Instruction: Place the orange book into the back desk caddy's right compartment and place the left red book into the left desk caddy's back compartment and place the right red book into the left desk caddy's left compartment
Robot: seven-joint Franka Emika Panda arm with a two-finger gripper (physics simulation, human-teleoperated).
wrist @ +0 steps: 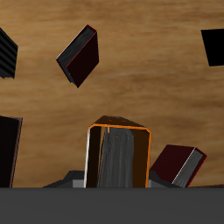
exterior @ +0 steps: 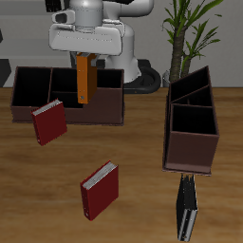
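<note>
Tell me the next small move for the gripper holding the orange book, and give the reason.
Probably a short move up, then back and slightly right toward the taller end section, then lower. The gripper holds the thin orange-covered book upright, hanging in front of the dark maroon-brown broadside caddy. It appears to hang in front of the caddy, not yet over the taller-walled right compartment, so lowering now might land it on the table.

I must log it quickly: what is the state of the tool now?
Tool: closed on the orange book, held upright in front of the back desk caddy.
</note>
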